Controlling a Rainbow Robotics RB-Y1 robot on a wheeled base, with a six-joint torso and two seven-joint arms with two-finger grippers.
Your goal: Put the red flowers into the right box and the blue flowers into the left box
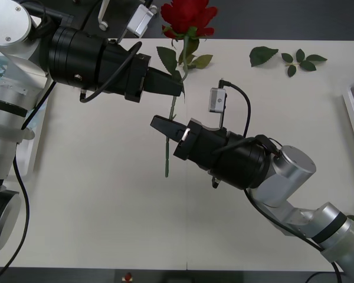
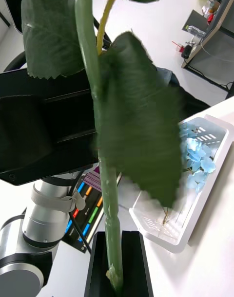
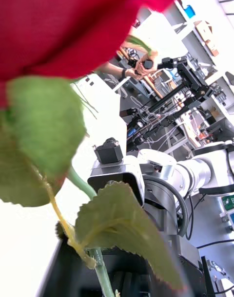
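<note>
Front view: rose [image 1: 188, 17] stem between both hands.

My left end effector [image 1: 176, 86] has black fingers on a thick black round wrist, with a black cable looping under it. My right end effector [image 1: 160, 125] is also black, with a small grey camera box above it on a cable. Behind both wrists my arm links are silver metal with black rings at the joints.
</note>
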